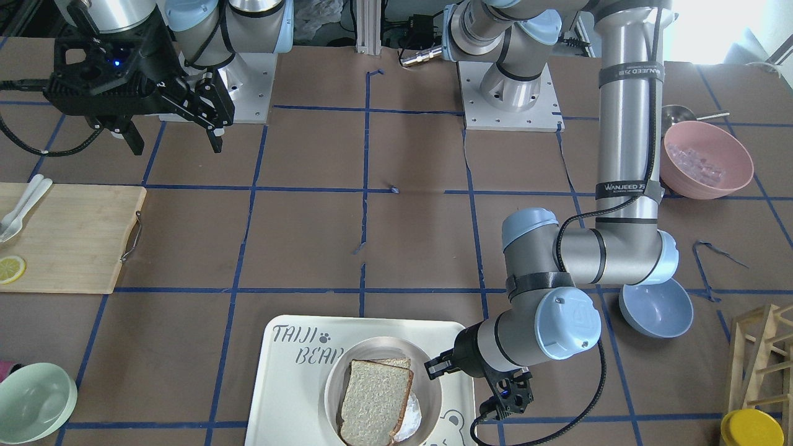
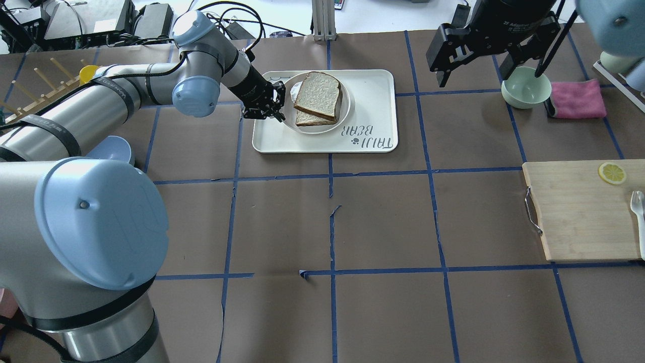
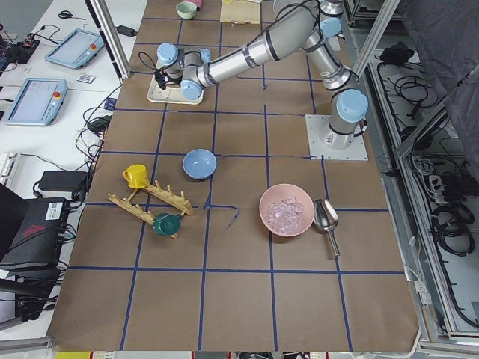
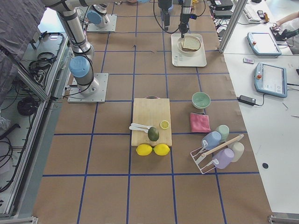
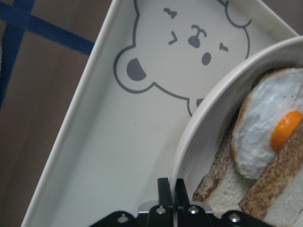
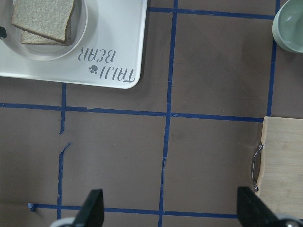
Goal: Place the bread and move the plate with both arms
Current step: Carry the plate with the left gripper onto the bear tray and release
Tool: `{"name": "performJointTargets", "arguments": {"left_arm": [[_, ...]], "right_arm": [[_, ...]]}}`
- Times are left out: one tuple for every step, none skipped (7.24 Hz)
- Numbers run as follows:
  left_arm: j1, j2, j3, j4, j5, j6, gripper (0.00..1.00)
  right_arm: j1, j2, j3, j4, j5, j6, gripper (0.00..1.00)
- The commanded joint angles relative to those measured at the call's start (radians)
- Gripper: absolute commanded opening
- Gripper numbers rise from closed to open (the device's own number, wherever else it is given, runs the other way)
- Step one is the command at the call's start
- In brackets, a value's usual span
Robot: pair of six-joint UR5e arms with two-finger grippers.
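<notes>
The bread (image 2: 317, 95), a dark-crusted slice, lies on top of a paler slice in the round cream plate (image 2: 347, 108), with a fried egg (image 5: 265, 132) between them. The plate stands on the bear-print tray (image 2: 373, 101). My left gripper (image 2: 276, 106) is shut on the plate's rim at its left side; the left wrist view shows the fingers (image 5: 164, 189) pinching the rim (image 5: 208, 113). My right gripper (image 2: 491, 75) is open and empty, high above the table to the right of the tray; its fingers (image 6: 94, 208) stand wide apart.
A pale green bowl (image 2: 525, 88) and a pink cloth (image 2: 577, 98) lie at the back right. A wooden cutting board (image 2: 579, 212) with a lemon slice (image 2: 612, 173) is on the right. A blue bowl (image 1: 657, 306) sits under the left arm's elbow, and a pink bowl (image 1: 706, 160) stands beyond it.
</notes>
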Motion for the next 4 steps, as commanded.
{"name": "performJointTargets", "arguments": {"left_arm": [[-0.001,0.013,0.000,-0.018,0.006,0.005,0.98],[0.002,0.042,0.009,-0.078,0.014,0.013,1.00],[0.003,0.087,0.012,-0.150,0.046,0.086,1.00],[0.000,0.156,0.011,-0.239,0.054,0.110,1.00]], "right_arm": [[-0.001,0.000,0.000,0.002,0.000,-0.002,1.00],[0.001,0.000,0.001,0.002,0.000,0.000,1.00],[0.001,0.000,0.001,0.002,0.000,-0.002,1.00],[0.001,0.000,0.000,0.002,0.000,-0.002,1.00]]}}
